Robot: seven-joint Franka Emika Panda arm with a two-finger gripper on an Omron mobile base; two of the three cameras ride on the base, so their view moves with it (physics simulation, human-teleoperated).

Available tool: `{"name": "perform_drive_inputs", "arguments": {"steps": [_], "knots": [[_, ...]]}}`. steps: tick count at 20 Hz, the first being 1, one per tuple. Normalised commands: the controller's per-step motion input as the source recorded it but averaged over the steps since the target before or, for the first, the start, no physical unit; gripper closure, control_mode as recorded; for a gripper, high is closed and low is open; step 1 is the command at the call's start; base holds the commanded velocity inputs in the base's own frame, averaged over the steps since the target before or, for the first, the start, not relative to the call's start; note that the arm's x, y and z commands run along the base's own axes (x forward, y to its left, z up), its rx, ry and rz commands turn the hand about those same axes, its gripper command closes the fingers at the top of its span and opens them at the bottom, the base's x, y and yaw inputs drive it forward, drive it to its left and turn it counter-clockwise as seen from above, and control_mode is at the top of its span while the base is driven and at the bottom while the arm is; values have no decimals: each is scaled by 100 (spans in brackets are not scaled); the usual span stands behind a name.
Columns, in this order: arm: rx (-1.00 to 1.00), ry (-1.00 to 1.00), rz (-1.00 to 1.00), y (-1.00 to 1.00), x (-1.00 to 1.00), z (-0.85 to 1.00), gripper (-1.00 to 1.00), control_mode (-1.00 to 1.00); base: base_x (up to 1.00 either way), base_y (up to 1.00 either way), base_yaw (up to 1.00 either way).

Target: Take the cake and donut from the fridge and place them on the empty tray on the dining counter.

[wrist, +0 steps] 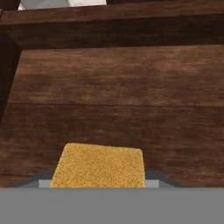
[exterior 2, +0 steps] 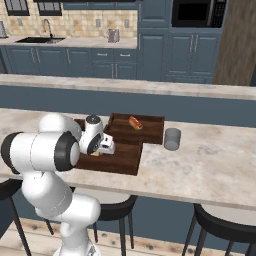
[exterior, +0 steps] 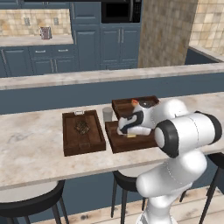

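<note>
Cake (wrist: pixel 98 165) is sitting low between the fingers on the tray (wrist: pixel 113 96) floor on the worktop (exterior: pixel 35 144). Whether they are gripping or letting go, I cannot tell. It is looking light, soft, crumbly; hold its flat sides gently.

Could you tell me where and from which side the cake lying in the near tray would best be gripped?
Grip the cake across two opposite flat sides, coming straight down from above. It is a small square block lying flat on the tray floor, so its straight sides suit the two fingers, and the tray's raised rim would probably block a low sideways approach. The tool already hangs right over it.
</note>
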Motion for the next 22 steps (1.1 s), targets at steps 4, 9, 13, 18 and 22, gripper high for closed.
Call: {"name": "perform_drive_inputs", "arguments": {"steps": [4, 9, 13, 18, 22], "knots": [[0, 2, 0, 0, 24, -32, -100, -100, 0, 0, 0], [0, 1, 0, 0, 3, -13, -100, -100, 0, 0, 0], [0, -8, 0, 0, -8, 6, -100, -100, 0, 0, 0], [0, -7, 0, 0, -33, 70, -100, -100, 0, 0, 0], [0, 0, 0, 5, -55, 97, -100, -100, 0, 0, 0]]}}
